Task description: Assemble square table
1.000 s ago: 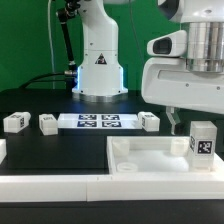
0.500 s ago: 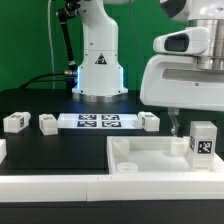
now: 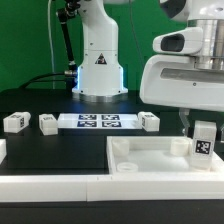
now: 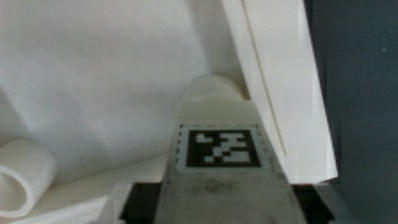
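The square white panel (image 3: pixel 150 160) with a raised rim lies at the front of the black table. One white leg (image 3: pixel 204 142) with a tag stands upright at its corner on the exterior view's right. My gripper (image 3: pixel 198 130) comes down over it, and one finger (image 3: pixel 185 125) shows beside it. In the wrist view the tagged leg (image 4: pixel 226 145) sits between my dark fingers (image 4: pixel 150 200), which press on both its sides, next to the panel's rim (image 4: pixel 276 90). Three more legs (image 3: pixel 14 122) (image 3: pixel 48 123) (image 3: pixel 149 121) lie loose behind.
The marker board (image 3: pixel 97 122) lies flat between the loose legs. The robot's white base (image 3: pixel 98 62) stands behind it. A long white bar (image 3: pixel 50 184) edges the table's front. A rounded white part (image 4: pixel 32 180) of the panel shows in the wrist view.
My gripper has turned, and its visible finger has closed in, up against the standing leg. The leg has turned a little, and the loose parts have stayed in place.
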`<action>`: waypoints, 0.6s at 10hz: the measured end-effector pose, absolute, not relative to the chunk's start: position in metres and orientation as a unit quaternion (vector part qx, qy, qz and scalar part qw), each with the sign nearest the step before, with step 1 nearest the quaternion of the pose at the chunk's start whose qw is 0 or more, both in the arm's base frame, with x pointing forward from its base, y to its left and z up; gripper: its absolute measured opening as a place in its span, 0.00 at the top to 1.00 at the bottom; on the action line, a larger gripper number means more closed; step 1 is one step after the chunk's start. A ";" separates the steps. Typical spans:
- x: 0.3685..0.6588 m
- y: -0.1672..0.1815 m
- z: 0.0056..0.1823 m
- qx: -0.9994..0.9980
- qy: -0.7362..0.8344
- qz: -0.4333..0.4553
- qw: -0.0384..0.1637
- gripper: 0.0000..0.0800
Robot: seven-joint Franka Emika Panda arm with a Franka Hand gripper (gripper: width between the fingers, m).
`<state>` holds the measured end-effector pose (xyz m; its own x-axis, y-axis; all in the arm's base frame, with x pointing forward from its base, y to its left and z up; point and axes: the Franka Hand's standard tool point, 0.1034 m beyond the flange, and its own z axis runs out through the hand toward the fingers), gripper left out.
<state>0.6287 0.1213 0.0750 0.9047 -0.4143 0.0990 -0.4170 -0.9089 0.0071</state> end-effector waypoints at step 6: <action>0.628 0.115 0.074 0.762 -0.645 0.009 -0.062 0.64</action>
